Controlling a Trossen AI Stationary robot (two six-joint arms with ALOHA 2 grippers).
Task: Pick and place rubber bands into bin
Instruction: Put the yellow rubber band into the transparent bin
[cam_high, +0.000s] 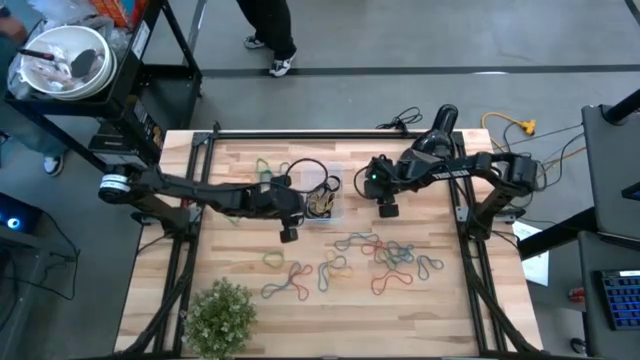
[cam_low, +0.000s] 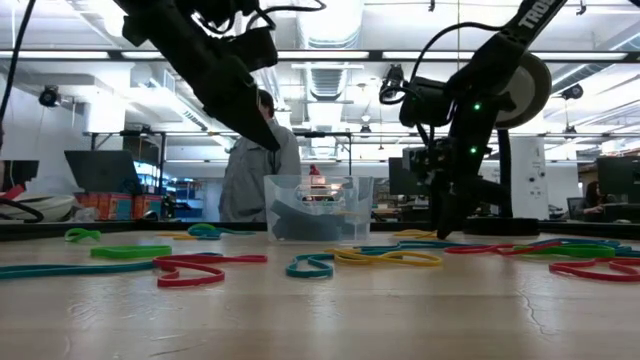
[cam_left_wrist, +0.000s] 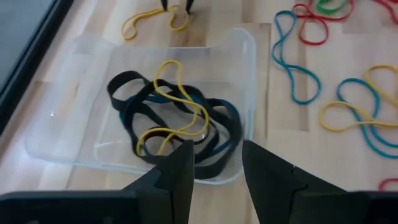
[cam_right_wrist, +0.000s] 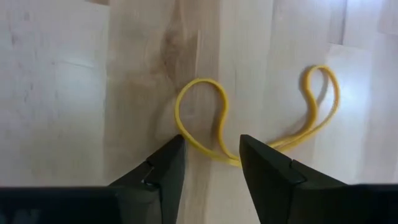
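The clear bin (cam_high: 322, 196) stands at the table's middle and holds black, blue and yellow rubber bands (cam_left_wrist: 177, 127). My left gripper (cam_left_wrist: 214, 168) hovers open over the bin's left rim (cam_high: 298, 210), with nothing between its fingers. Right of the bin, my right gripper (cam_right_wrist: 211, 155) points steeply down, low over the table (cam_low: 443, 228). It is open, and its fingertips stand on either side of a yellow rubber band (cam_right_wrist: 214, 134) that lies flat on the wood. Many more coloured rubber bands (cam_high: 380, 255) lie loose on the table's near half. My right gripper comes from above with one fingertip (cam_right_wrist: 175, 149) right beside the yellow band's loop (cam_right_wrist: 186, 140) and the band's strands passing between both fingers. The band lies flat on the table. Whether a finger touches it, I cannot tell.
A potted plant (cam_high: 220, 315) stands at the near left corner. A black cable loop (cam_high: 305, 170) lies at the table's far edge, well to the right of the bin. A round white bowl (cam_high: 62, 60) sits off the table at the far left. A person (cam_low: 255, 170) stands behind the table.
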